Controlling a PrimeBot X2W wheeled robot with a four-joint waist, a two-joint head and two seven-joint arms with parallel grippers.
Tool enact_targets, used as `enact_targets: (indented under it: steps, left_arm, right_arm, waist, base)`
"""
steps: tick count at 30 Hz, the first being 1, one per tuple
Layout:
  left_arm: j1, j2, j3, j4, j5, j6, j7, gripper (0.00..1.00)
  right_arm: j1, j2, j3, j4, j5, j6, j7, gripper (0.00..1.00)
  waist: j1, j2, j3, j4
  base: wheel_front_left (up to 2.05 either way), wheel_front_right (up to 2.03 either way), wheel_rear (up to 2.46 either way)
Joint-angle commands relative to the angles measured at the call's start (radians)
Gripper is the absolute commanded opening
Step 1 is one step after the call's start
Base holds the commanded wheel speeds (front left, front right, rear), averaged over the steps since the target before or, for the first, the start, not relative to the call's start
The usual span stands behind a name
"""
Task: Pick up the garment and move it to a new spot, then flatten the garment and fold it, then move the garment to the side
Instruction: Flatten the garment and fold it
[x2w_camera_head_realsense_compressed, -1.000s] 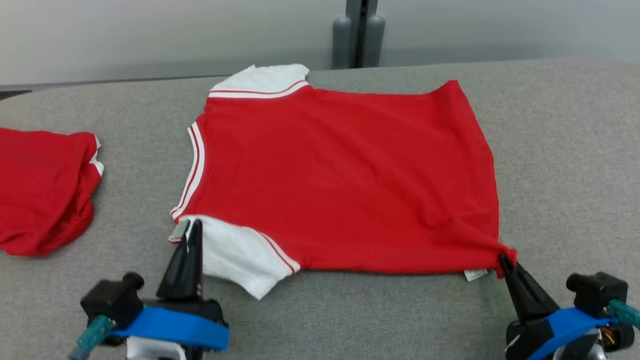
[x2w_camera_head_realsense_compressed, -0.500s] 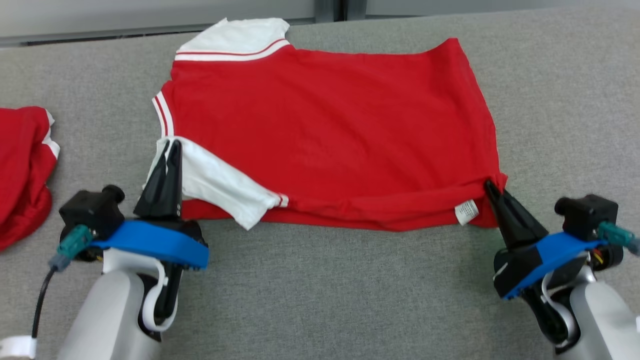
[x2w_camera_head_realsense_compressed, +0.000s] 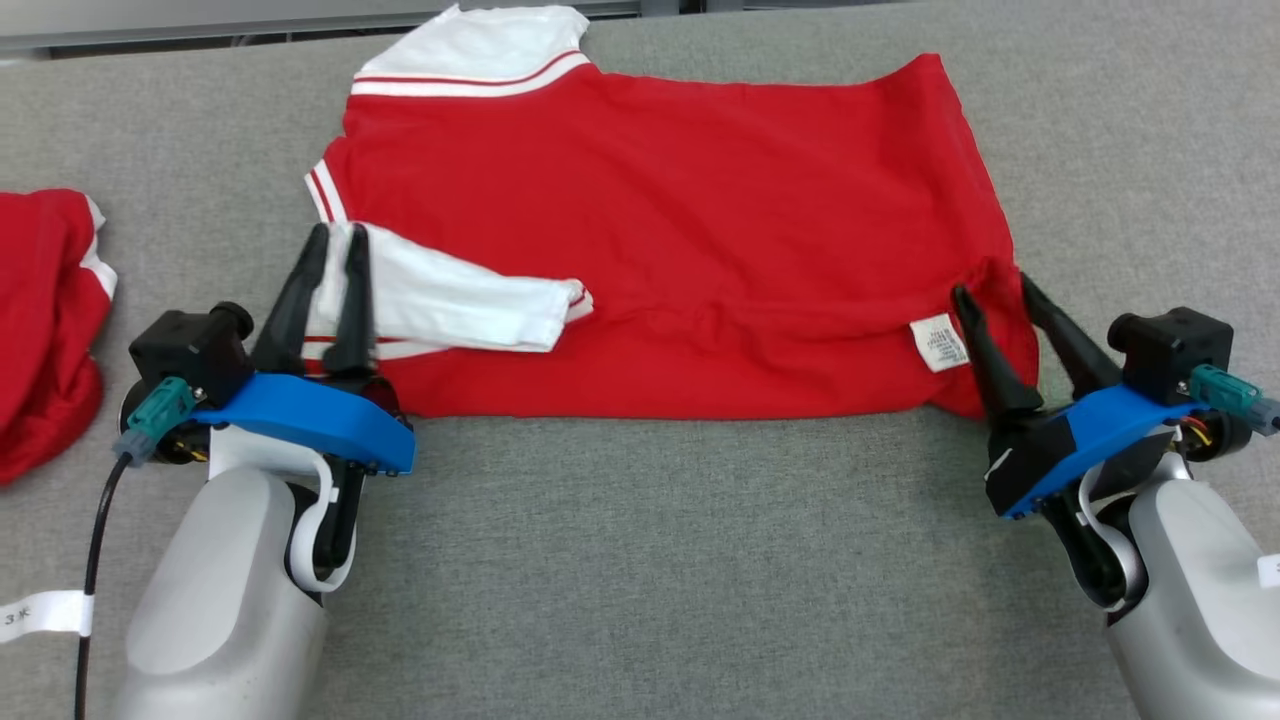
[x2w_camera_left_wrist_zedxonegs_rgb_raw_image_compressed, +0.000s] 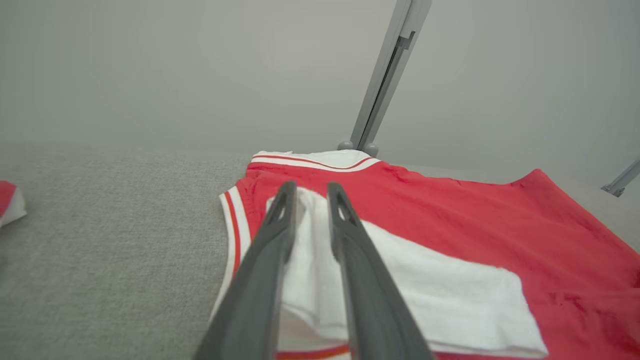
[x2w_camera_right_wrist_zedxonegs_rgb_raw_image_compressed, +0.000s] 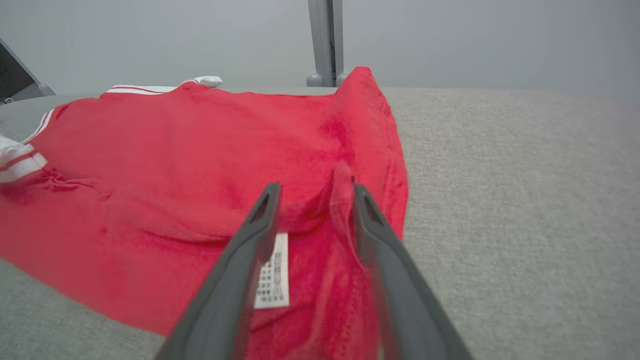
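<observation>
1. The left tool (x2w_camera_head_realsense_compressed: 338, 235) stands with its fingers a little apart, astride the white sleeve (x2w_camera_head_realsense_compressed: 460, 300). I see cloth between them but no pinch. If it backs off low, a finger could snag the sleeve and drag it off its fold.
2. The right tool (x2w_camera_head_realsense_compressed: 994, 288) gapes wide at the near right corner, and a raised ridge of red cloth sits between its fingers, beside the label (x2w_camera_head_realsense_compressed: 938, 343). That ridge could catch on a finger and pull the hem open.
3. The shirt (x2w_camera_head_realsense_compressed: 700, 200) lies across the middle of the tabletop (x2w_camera_head_realsense_compressed: 650, 550) with its near edge lapped over. The lap looks loose and rumpled, so pressing it as it is would set creases.
4. Another red garment (x2w_camera_head_realsense_compressed: 45, 320) sits to the left. A shirt moved that way could land on it.
5. The far sleeve (x2w_camera_head_realsense_compressed: 480, 50) sticks out at the back. If it's missed, the fold ends up lopsided.
</observation>
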Motion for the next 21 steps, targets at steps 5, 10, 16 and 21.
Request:
enact_targets:
  steps: [5, 10, 16, 21]
  left_arm:
    - [0.028, 0.003, 0.016, 0.036, 0.007, 0.001, -0.041, 1.00]
    - [0.092, 0.014, 0.028, 0.024, 0.011, 0.013, -0.051, 1.00]
    - [0.162, 0.026, 0.017, 0.030, 0.016, 0.024, -0.044, 1.00]
    - [0.174, 0.037, 0.010, 0.063, 0.012, 0.021, -0.027, 1.00]
  right_arm:
    - [0.066, -0.020, -0.022, 0.013, -0.037, 0.000, -0.065, 1.00]
    - [0.143, -0.012, -0.039, -0.016, -0.062, 0.000, -0.058, 1.00]
    - [0.177, 0.008, -0.058, -0.021, -0.087, 0.000, -0.041, 1.00]
    - [0.148, 0.022, -0.066, 0.023, -0.116, 0.000, -0.033, 1.00]
  waist:
    - [-0.0001, 0.0000, -0.037, 0.009]
    - [-0.0001, 0.0000, -0.053, 0.012]
    - [-0.0001, 0.0000, -0.053, 0.012]
    - [-0.0001, 0.0000, -0.043, 0.009]
  base:
    - [0.00, 0.00, 0.00]
    - [0.00, 0.00, 0.00]
    - [0.00, 0.00, 0.00]
    - [0.00, 0.00, 0.00]
